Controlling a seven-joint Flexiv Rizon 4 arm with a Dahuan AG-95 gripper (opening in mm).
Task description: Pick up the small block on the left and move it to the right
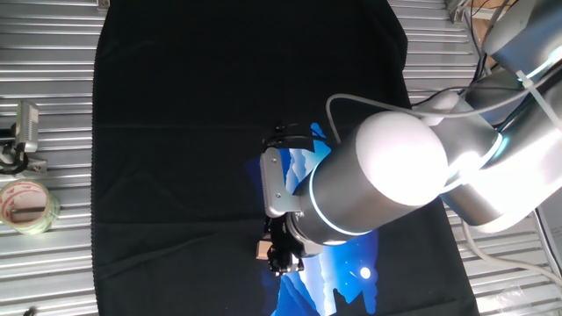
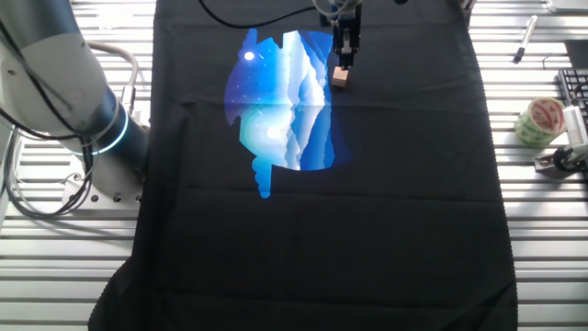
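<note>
Filling my near view is the big silver-grey arm housing with its glowing cyan ring (image 1: 386, 189), and below it I see the black two-finger tool (image 1: 283, 255) pointing down at the black cloth (image 2: 367, 230) with a blue-and-white mountain print that covers the ribbed metal bench (image 2: 542, 239). My other view shows the tool (image 2: 344, 57) upright, its tips hovering just over the tiny light tan wooden cube (image 2: 340, 77) (it peeks out beside the fingers in the near view too (image 1: 262, 250)). The cube rests on the cloth. It sits just off the print's edge. Well apart, a roll of clear tape (image 2: 539, 120) lies on the bare bench.
</note>
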